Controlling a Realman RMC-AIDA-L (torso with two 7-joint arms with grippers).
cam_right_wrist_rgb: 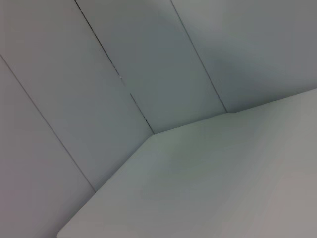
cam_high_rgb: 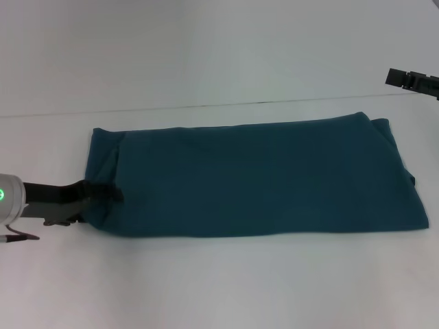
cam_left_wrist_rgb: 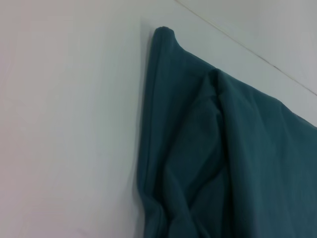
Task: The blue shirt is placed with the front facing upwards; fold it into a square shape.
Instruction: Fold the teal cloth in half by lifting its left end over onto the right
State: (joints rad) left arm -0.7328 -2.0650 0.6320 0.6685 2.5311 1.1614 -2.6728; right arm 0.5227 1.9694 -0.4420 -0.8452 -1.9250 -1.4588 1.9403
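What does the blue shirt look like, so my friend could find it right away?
Look at the big white table; the blue shirt lies across its middle, a dark teal cloth already folded into one long flat band. The left gripper sits at its left end, where the cloth is a bit rumpled, while the right gripper hangs away at the far right. It is the only coloured thing on the table.

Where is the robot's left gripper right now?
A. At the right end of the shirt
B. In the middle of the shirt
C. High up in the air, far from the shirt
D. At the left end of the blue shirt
D. In the head view the left gripper sits on the left end of the long folded blue shirt, while the right gripper is up by the far right edge, off the cloth.
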